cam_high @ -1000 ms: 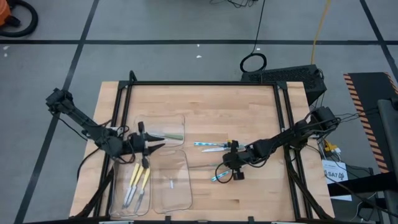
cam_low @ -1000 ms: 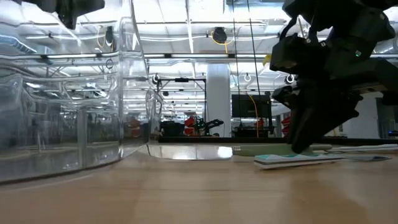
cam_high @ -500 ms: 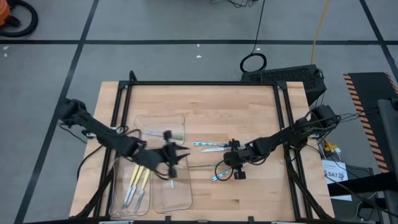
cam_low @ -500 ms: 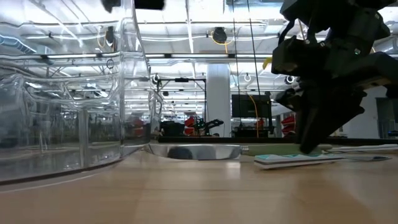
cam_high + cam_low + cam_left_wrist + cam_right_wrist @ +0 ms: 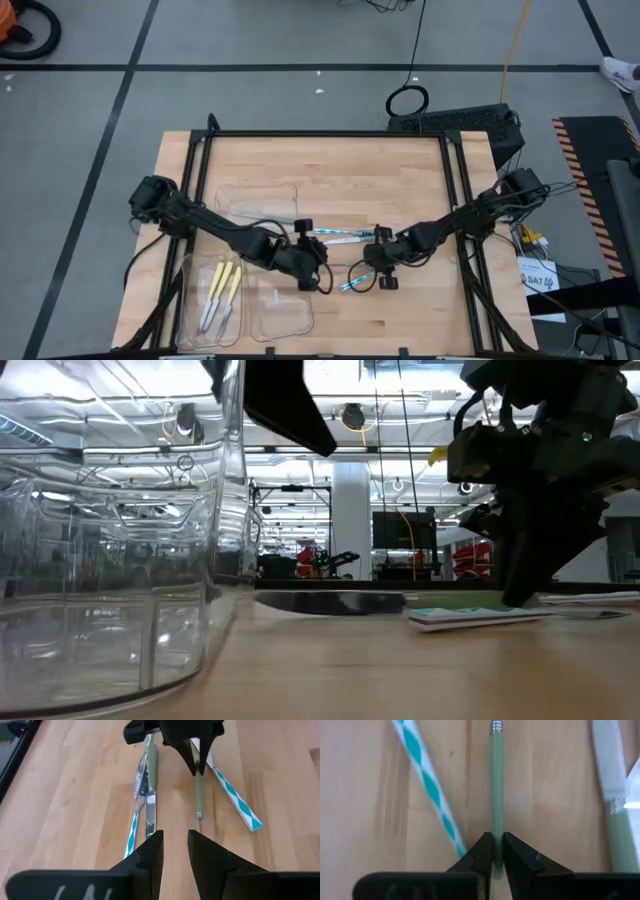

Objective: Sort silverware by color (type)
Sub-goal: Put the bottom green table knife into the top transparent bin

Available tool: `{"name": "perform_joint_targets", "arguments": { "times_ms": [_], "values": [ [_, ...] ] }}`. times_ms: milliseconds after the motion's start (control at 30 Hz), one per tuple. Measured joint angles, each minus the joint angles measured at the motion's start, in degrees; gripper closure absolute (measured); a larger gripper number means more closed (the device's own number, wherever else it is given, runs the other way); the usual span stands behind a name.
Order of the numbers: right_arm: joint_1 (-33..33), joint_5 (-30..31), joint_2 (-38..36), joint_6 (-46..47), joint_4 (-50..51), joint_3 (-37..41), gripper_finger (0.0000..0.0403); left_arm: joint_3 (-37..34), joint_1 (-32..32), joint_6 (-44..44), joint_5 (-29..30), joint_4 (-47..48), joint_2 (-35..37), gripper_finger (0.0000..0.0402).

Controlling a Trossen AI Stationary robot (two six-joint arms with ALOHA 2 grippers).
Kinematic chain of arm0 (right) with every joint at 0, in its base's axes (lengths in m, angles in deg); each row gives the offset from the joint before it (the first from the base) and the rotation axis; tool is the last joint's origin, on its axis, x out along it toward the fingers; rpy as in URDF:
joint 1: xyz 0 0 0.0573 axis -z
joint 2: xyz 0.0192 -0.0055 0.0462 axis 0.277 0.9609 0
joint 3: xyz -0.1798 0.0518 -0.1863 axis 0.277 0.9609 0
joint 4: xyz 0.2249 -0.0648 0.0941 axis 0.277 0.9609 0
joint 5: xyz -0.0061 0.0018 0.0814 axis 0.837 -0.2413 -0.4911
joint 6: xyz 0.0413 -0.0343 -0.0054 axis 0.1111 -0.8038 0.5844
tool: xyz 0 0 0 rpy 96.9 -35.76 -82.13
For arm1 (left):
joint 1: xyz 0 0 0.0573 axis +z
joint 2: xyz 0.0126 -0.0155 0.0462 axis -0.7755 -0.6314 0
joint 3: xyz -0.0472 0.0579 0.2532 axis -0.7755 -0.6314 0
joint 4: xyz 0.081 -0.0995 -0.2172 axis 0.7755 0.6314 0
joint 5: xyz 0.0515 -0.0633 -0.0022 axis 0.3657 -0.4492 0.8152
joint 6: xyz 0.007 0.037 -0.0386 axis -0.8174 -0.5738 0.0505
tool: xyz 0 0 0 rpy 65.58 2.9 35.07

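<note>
Pale wood tabletop [image 5: 400,170] carries clear plastic trays [image 5: 282,305] at our left. Our left gripper [image 5: 321,283] hovers slightly parted and empty, facing our right gripper [image 5: 494,851], which pinches the slim pale green utensil handle [image 5: 496,790] lying mid-table beside a teal-striped one [image 5: 422,780]. For a clean handover, we should lift it level.

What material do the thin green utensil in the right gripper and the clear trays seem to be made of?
The green utensil, pinched in the right gripper, has a matte pale handle, probably plastic, ending in a ridged silvery tip, likely metal. The clear trays look like glossy transparent plastic: the room shows through their walls with bright reflections.
</note>
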Motion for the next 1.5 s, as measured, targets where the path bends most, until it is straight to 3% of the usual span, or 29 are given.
{"name": "perform_joint_targets", "arguments": {
  "times_ms": [467, 1233, 1500],
  "values": [
    [-3.8, -1.1, -5.6, 3.5, 3.2, 0.3, 0.0386, 1.3, 0.1, 0.7, -1.1, -0.5, -0.9, 0.0305],
    [-4.2, 0.6, -11.0, -1.2, 5.6, 0.4, 0.0388, 1.3, 4.0, -0.3, -1.1, -1.0, -0.9, 0.0305],
    [-5.0, 3.8, -16.9, -2.1, 5.7, 0.3, 0.0388, 1.2, 4.2, -0.4, -1.1, -0.9, -0.9, 0.0305]
  ]
}}
